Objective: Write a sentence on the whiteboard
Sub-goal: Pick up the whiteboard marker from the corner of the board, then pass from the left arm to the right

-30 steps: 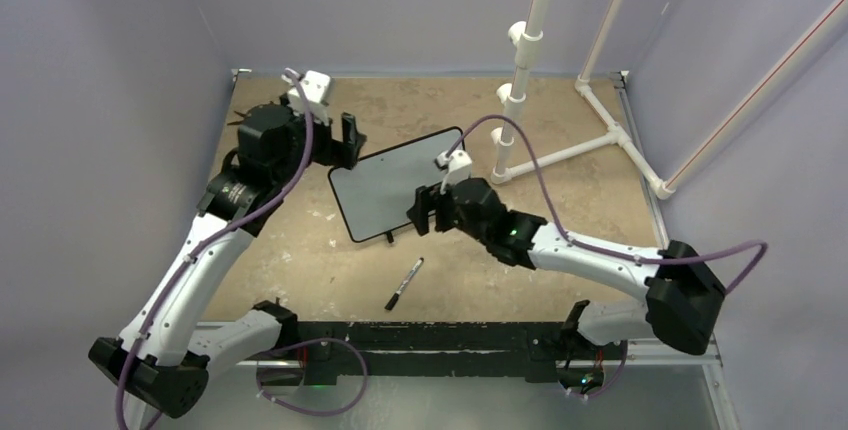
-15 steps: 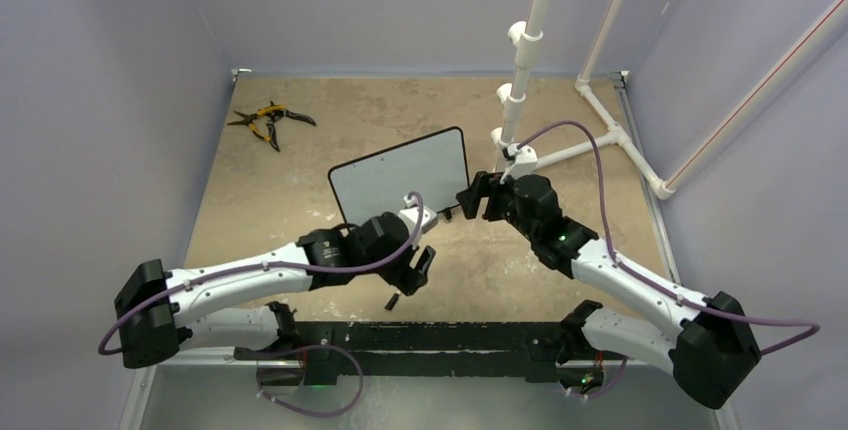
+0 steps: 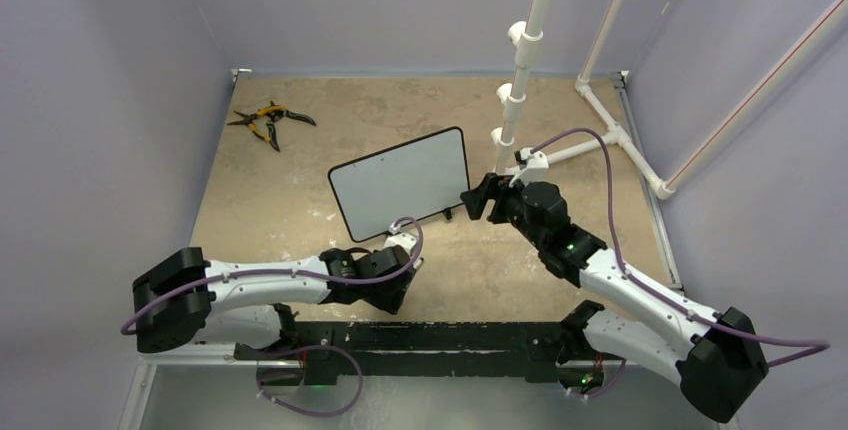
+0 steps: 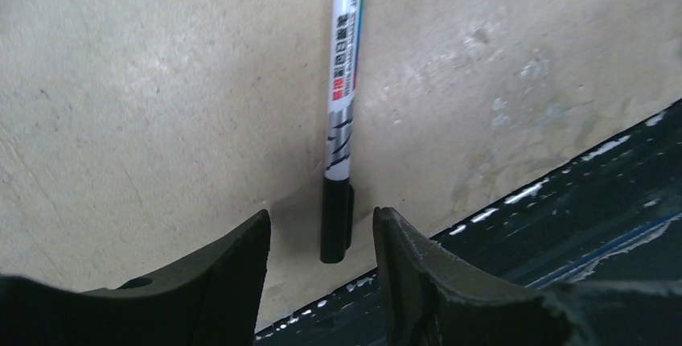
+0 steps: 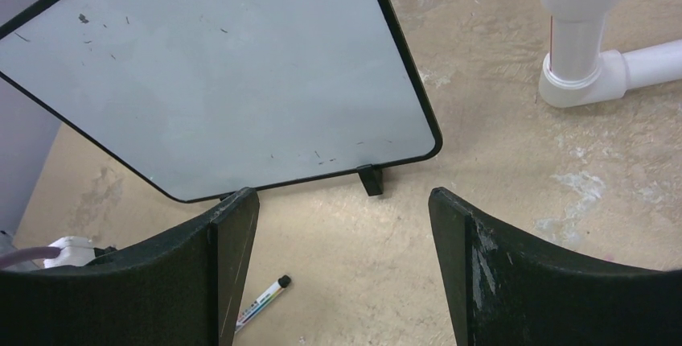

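Pliers: yellow-and-black-handled pliers [image 3: 268, 120] lie in the upper left of the overhead view, on the worn tan tabletop [image 3: 290, 200], well apart from everything else.
Left arm: it reaches low across the bottom of the overhead view, from lower left towards the centre.
Left gripper: the left gripper [image 4: 322, 221] points down at the near edge of the tabletop, beside the dark front rail [image 4: 579, 225]. Its black fingers [image 4: 233, 265] stand partly spread, one on each side of the marker's cap, with a sliver of tabletop showing on either side; they grip nothing.
Marker: a slim white-barrelled marker with a black cap and printed label [image 4: 344, 80] lies flat on the tabletop, cap end between the left fingertips, barrel running to the top of the wrist frame. It also shows at the bottom left of the right wrist view [image 5: 261, 304].
Whiteboard: the small rectangular whiteboard with thin black frame and rounded corners [image 3: 400, 182] sits at the centre of the overhead view, turned askew, resting on little black feet [image 5: 371, 179]. Its face [image 5: 217, 72] is plain grey-white with a few tiny dark specks.
Right gripper: the right gripper [image 3: 478, 198] is just beside the whiteboard's lower right corner, fingers [image 5: 233, 233] spread wide and empty.
Pipe frame: a white plastic pipe frame [image 3: 540, 50] stands at upper right, near the right gripper.
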Action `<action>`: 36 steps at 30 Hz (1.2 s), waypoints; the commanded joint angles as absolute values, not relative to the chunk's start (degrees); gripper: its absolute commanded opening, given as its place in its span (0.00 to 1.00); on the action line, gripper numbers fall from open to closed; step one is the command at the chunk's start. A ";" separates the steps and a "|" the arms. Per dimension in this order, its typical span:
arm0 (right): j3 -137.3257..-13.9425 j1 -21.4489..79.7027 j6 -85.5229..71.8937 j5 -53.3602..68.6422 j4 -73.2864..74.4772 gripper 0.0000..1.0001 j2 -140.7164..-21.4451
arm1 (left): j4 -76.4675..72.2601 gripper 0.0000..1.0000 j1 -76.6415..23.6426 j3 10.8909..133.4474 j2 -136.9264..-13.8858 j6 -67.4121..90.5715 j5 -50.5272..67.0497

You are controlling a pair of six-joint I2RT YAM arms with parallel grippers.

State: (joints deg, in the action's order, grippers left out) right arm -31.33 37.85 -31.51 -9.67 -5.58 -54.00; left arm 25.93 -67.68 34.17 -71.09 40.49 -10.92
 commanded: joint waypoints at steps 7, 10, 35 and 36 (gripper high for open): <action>-30.37 37.87 -32.18 -9.50 -8.39 0.79 -53.12 | 22.60 0.44 -68.51 29.73 -69.95 44.49 -10.50; -30.69 37.88 -32.08 -9.70 -8.10 0.79 -53.26 | 22.59 0.36 -69.00 30.17 -71.35 43.51 -11.26; -29.22 37.92 -28.52 40.34 -12.27 0.72 -60.62 | 14.67 0.00 -73.21 33.38 -55.98 27.11 -7.35; -28.88 37.91 -29.19 42.71 -13.36 0.72 -60.95 | 14.36 0.00 -73.21 33.61 -55.91 26.66 -6.02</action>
